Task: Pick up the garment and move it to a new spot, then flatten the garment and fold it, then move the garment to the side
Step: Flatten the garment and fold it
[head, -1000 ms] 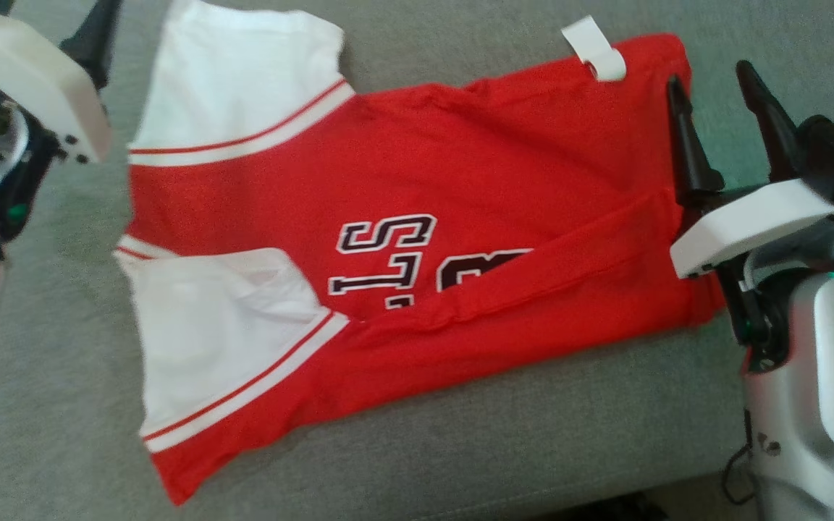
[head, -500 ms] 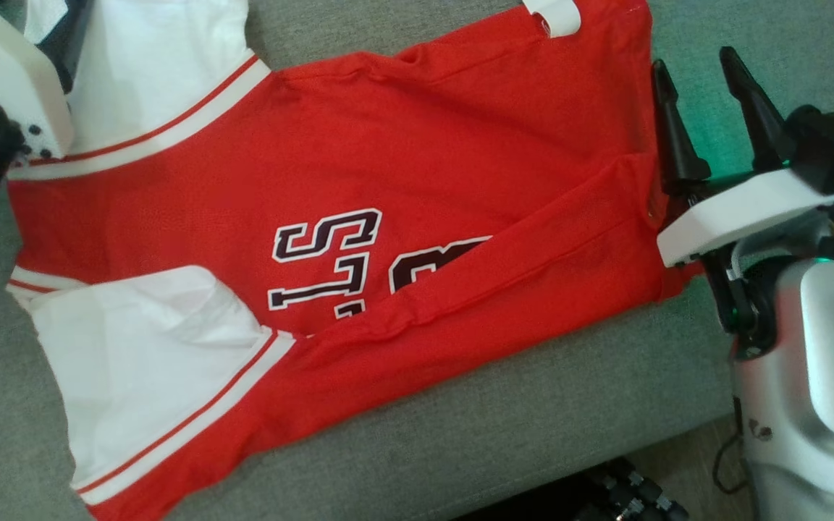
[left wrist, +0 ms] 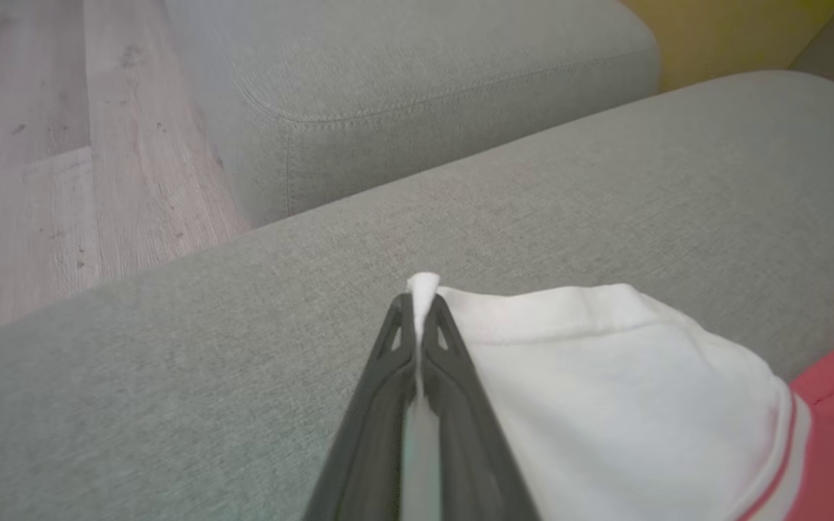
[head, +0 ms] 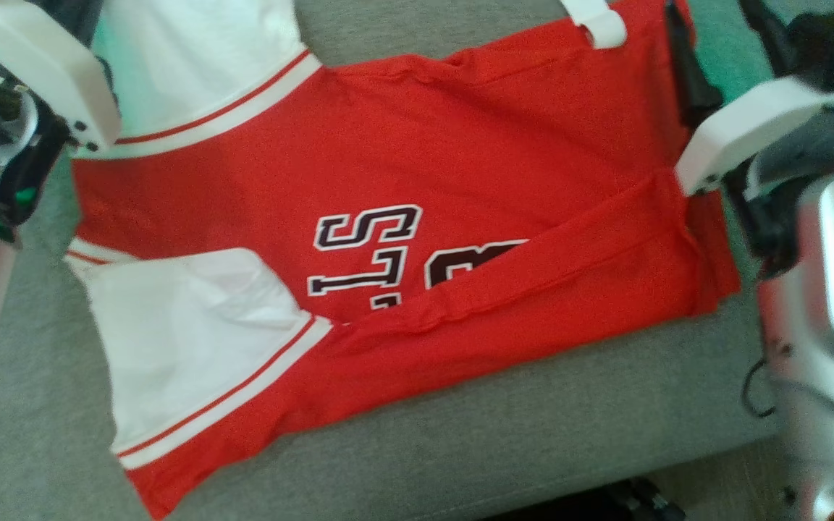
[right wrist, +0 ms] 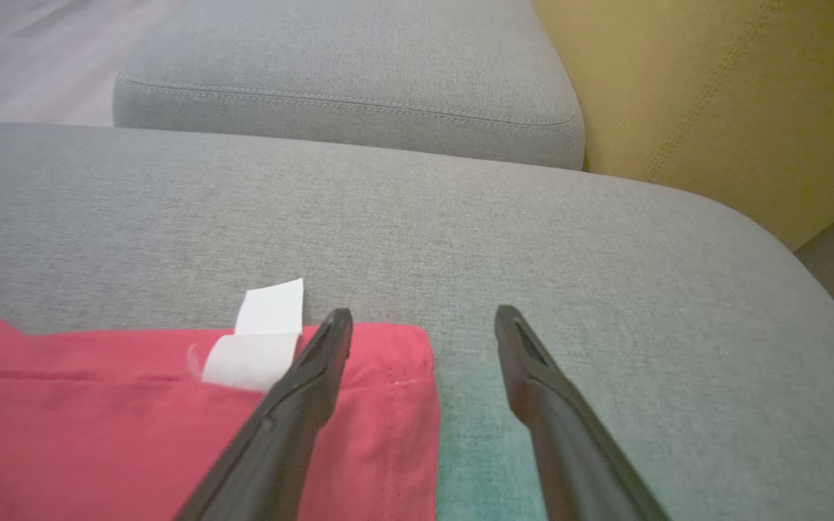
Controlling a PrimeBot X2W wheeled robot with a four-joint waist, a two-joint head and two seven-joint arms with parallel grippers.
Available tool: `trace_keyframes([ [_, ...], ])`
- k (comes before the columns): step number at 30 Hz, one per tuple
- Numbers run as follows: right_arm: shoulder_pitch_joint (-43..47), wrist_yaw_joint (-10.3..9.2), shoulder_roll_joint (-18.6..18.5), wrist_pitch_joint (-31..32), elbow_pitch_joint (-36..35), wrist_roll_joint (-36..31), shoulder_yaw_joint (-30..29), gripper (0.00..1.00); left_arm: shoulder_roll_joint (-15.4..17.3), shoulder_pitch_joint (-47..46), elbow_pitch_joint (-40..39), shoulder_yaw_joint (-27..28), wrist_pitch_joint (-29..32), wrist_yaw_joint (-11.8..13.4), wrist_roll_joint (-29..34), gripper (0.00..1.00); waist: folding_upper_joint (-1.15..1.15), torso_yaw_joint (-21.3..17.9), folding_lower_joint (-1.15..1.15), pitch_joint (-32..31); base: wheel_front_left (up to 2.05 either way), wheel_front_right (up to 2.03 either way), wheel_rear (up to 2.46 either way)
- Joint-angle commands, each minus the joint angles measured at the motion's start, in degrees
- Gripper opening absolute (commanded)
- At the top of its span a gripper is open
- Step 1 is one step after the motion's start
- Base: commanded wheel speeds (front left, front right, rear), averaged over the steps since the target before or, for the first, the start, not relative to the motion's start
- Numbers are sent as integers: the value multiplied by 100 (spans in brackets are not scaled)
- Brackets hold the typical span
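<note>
One grey sofa cushion (head: 460,434) carries one red garment (head: 475,159). Its long axis runs from the left gripper (left wrist: 417,311) to the right gripper (right wrist: 423,322), with two white sleeves at the left end. The left fingers, spread a second ago, now pinch one sleeve edge (left wrist: 591,362). The right fingers stay spread, straddling the hem corner beside one white tag (right wrist: 261,340).

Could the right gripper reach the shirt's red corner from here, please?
Probably yes: the open right gripper straddles the edge of the shirt's red corner, one finger over the fabric, and nothing blocks it.
</note>
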Motion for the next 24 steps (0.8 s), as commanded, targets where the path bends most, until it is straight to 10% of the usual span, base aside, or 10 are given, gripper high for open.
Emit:
trace_keyframes([
  [1, -175, -4, -153, 141, -50, -23, 26, 100, 185, -199, -260, 225, -116, 32, 53, 0, 0, 208, 0, -99, 0, 0, 0],
  [10, -486, -4, -699, 1099, 657, 644, 239, 100, -75, -108, -725, -49, -399, -61, 15, 0, 0, 710, 0, -219, 0, 0, 0],
  [12, -505, -4, -784, 1260, 701, 826, 287, 78, -126, -79, -805, -92, -429, -65, 2, 0, 0, 761, 0, -219, 0, 0, 0],
  [13, -512, -4, -815, 1340, 715, 894, 307, 50, -141, -63, -831, -108, -439, -62, -1, 0, 0, 778, 0, -219, 0, 0, 0],
  [24, -604, -4, -912, 858, 883, 911, 106, 0, -178, 117, -782, -103, -699, -53, -76, 0, 0, 911, 0, -365, 0, 0, 0],
])
